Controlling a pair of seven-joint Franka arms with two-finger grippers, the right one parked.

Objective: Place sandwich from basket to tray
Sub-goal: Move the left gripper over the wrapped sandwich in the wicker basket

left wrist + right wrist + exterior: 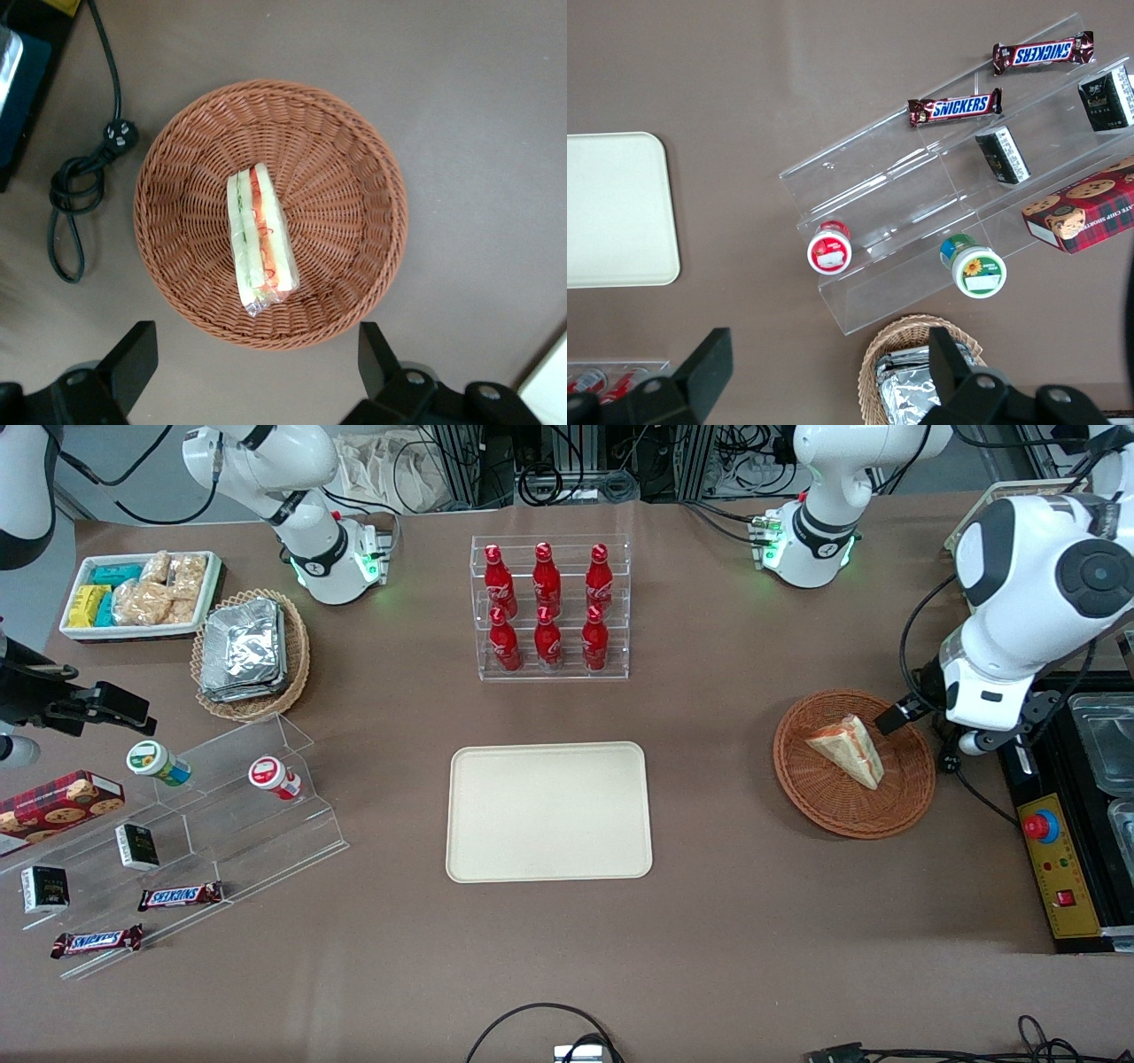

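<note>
sandwich (260,237) lies in basket (354,159), long axis toward jaws (257,363), spread wide above.

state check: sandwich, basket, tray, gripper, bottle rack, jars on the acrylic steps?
sandwich: wrapped, lying in the basket, not gripped
basket: holds only the sandwich
tray: nothing on it
gripper: open, above the basket's rim, touching nothing
bottle rack: six red bottles, all upright
jars: both standing upright on the acrylic steps
</note>
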